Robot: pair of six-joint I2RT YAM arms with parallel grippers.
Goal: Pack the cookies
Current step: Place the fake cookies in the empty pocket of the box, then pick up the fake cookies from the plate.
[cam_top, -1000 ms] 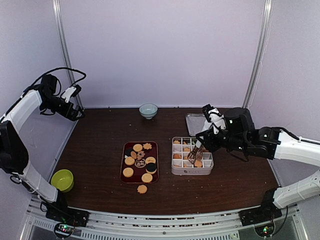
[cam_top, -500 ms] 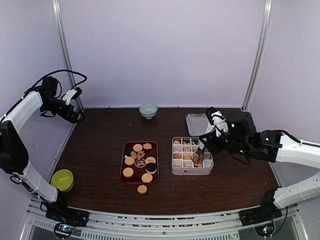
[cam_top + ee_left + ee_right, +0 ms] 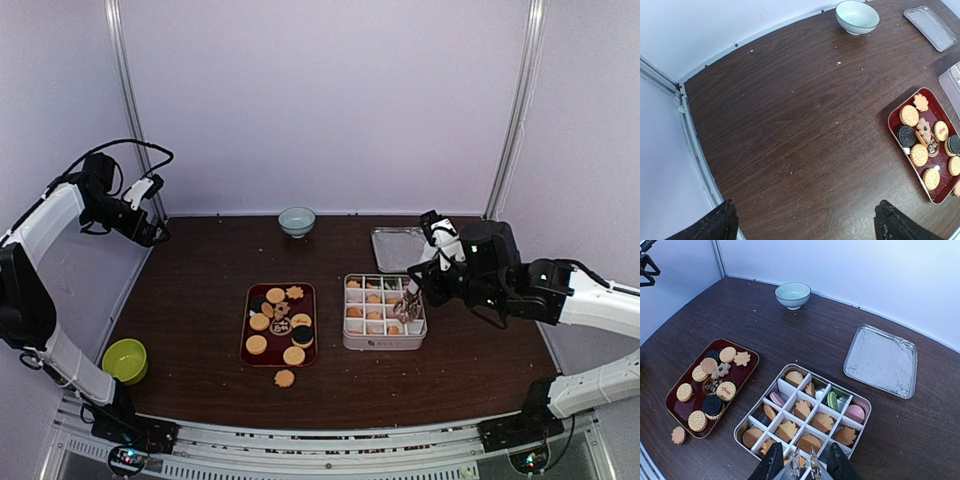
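Several cookies (image 3: 280, 320) lie on the red tray (image 3: 686, 410) near the tabletop's near edge, with one loose biscuit (image 3: 285, 378) just off its near rim. More fill the divided box (image 3: 383, 342) alongside. Your right gripper (image 3: 804, 465) hovers over the box's right side, jaws narrowed; you cannot tell if it grips anything. Your left gripper (image 3: 158, 230) hangs wide open, empty, above the tabletop's left edge.

Lilac walls (image 3: 320, 100), dk wood table (image 3: 200, 290), corner posts (image 3: 517, 110)
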